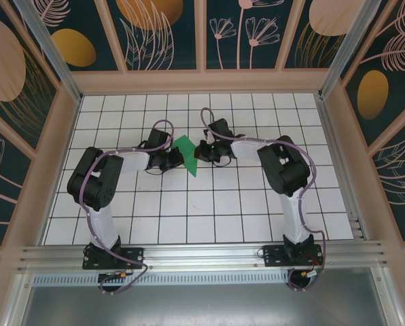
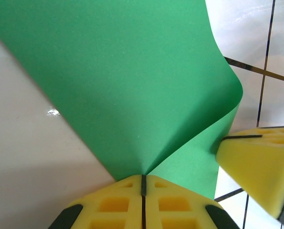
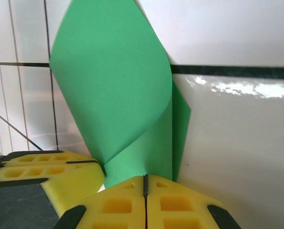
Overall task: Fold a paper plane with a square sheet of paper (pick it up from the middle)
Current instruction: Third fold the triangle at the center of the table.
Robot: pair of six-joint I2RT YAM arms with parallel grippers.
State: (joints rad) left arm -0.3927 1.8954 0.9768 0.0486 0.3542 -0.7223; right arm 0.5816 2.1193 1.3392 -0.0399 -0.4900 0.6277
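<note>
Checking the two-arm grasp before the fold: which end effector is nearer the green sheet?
Neither is nearer: both are shut on the green sheet. The left end effector pinches its left side, the right end effector its right side, paper curling between them.

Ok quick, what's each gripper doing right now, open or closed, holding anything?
Left gripper: closed, pinching the green paper.
Right gripper: closed, pinching the same green paper.

White grid-tile tabletop, dark floral wall panels w/ beige frame, evenly lit.
</note>
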